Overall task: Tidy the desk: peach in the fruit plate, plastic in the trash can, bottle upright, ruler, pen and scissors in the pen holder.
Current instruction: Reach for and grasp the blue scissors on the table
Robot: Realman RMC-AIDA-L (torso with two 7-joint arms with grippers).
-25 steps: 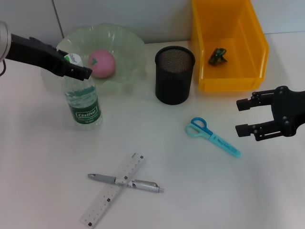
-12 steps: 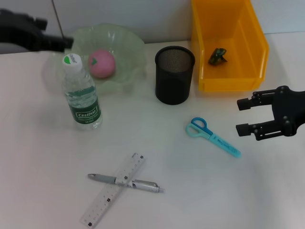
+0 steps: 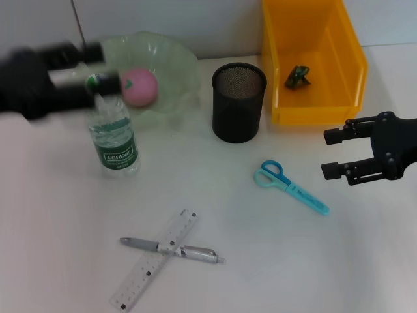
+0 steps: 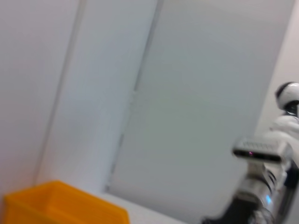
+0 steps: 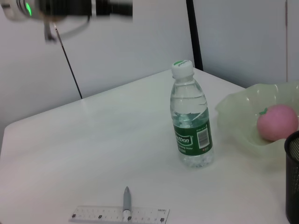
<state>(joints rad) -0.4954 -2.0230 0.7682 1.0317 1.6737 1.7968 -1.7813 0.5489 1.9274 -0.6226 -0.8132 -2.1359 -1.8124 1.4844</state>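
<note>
Since half a second ago, the left gripper [image 3: 98,68] has swung back in over the desk [image 3: 260,261] as a blur above the bottle's cap; its fingers look spread and hold nothing. The right gripper [image 3: 332,154] has barely shifted and hovers right of the scissors, fingers spread and empty.

Largest to smallest: the orange bin [image 3: 313,65] at the far right holds a small green scrap of plastic [image 3: 298,76]. The pale green plate [image 3: 163,72] at the far left holds the pink peach [image 3: 140,87]. The black mesh pen holder [image 3: 238,102] stands between them. The bottle [image 3: 114,140] stands upright before the plate. The ruler [image 3: 150,264] lies near the front edge with the pen [image 3: 195,252] crossed under it. The blue scissors [image 3: 290,187] lie flat before the holder.
</note>
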